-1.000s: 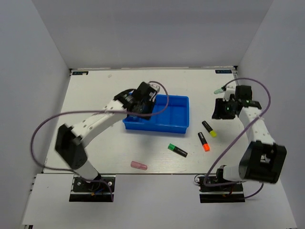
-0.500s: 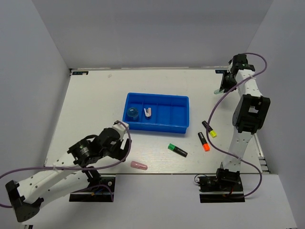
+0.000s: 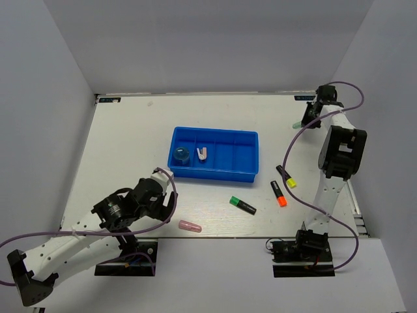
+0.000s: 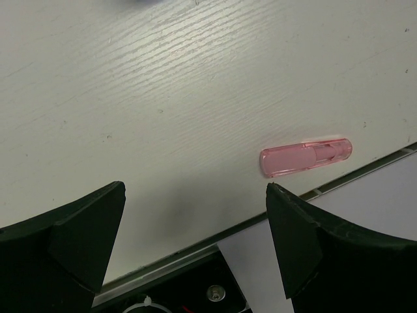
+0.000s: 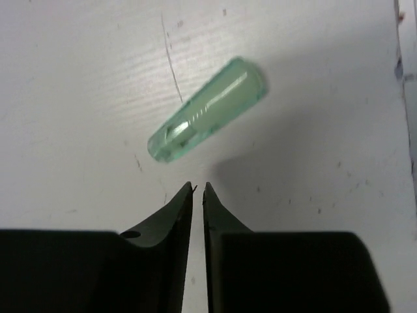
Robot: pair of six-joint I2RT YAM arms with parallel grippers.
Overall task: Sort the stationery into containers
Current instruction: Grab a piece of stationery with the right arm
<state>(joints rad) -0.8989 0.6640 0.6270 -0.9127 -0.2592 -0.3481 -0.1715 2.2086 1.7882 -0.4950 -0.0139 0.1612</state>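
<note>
The blue tray (image 3: 250, 175) holds a round blue item (image 3: 180, 156) in its leftmost compartment and a small white piece (image 3: 202, 154) in the second. The green (image 3: 242, 205), orange (image 3: 279, 193) and yellow (image 3: 286, 176) highlighters lie on the table to its front right. My left gripper (image 3: 168, 199) (image 4: 195, 188) is open over the table's front edge. The pink capsule (image 3: 190, 226) (image 4: 306, 156) lies just beyond its right finger (image 4: 306, 235). My right gripper (image 3: 309, 117) (image 5: 199, 186) is shut and empty, its tips just short of a green translucent capsule (image 3: 299, 123) (image 5: 207, 109).
The table's front edge (image 4: 195, 244) runs under the left gripper, with a black mount below it. Grey walls close in the back and both sides. The right arm (image 3: 339, 153) stands tall along the table's right edge (image 3: 352, 195).
The left arm pulled back from the tray to the front edge and opened, leaving the blue item inside. The right arm swung to the far right corner and its jaws closed.
</note>
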